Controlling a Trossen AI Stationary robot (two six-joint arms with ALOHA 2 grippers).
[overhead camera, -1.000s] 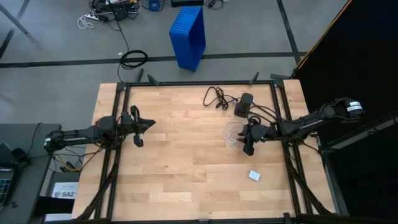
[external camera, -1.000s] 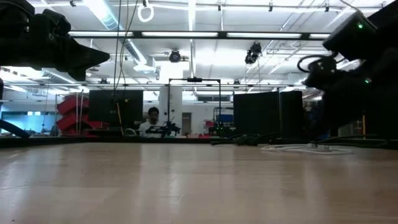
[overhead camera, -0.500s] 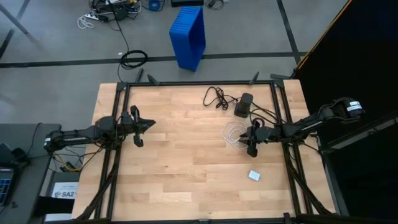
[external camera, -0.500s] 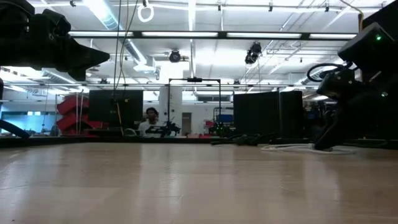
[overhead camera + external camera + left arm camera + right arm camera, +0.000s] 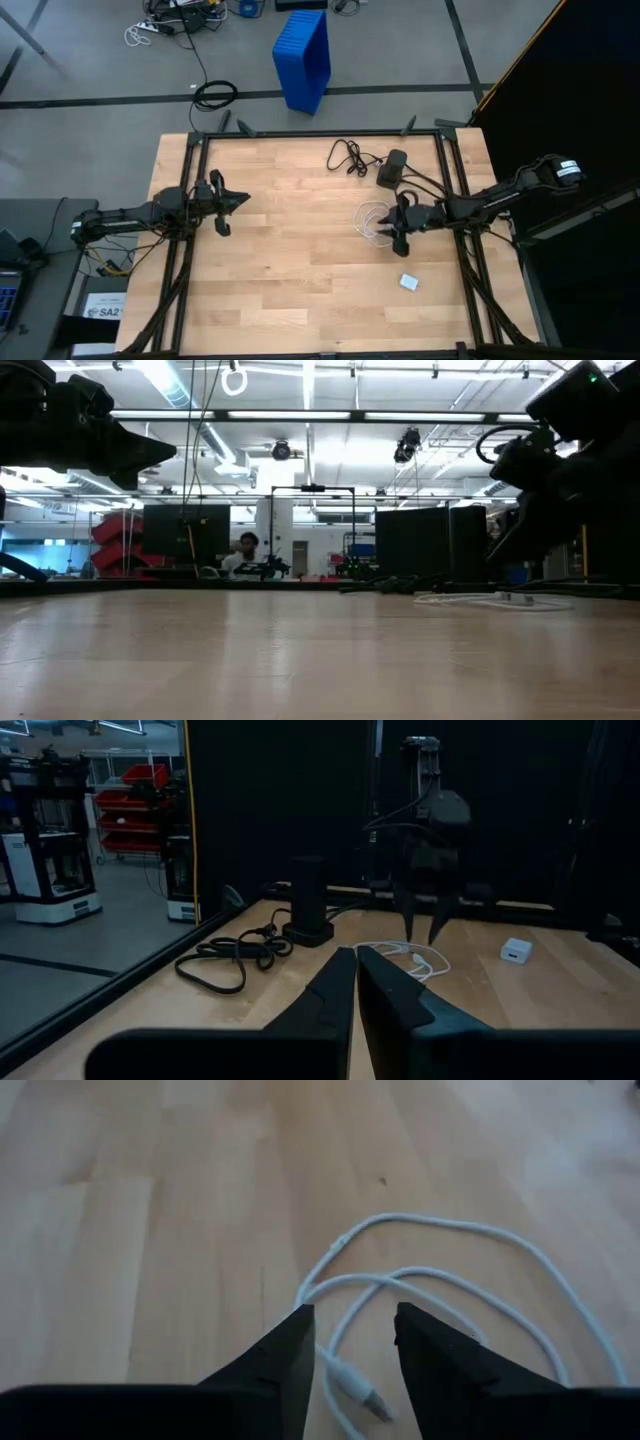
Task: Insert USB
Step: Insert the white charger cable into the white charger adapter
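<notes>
Right gripper [image 5: 350,1345] hovering over USB [image 5: 440,1295] on surface [image 5: 300,270], fingers slightly parted, holding nothing. Left gripper [image 5: 228,203] idling at left edge, fingers nearly closed.

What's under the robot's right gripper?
The thin white looped USB cable lies on the wooden table under the open right gripper, its plug end between the fingers. Nothing looks covered.

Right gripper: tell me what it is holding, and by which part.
Nothing. The right gripper is open above the white cable, whose plug lies between its fingers.
</notes>
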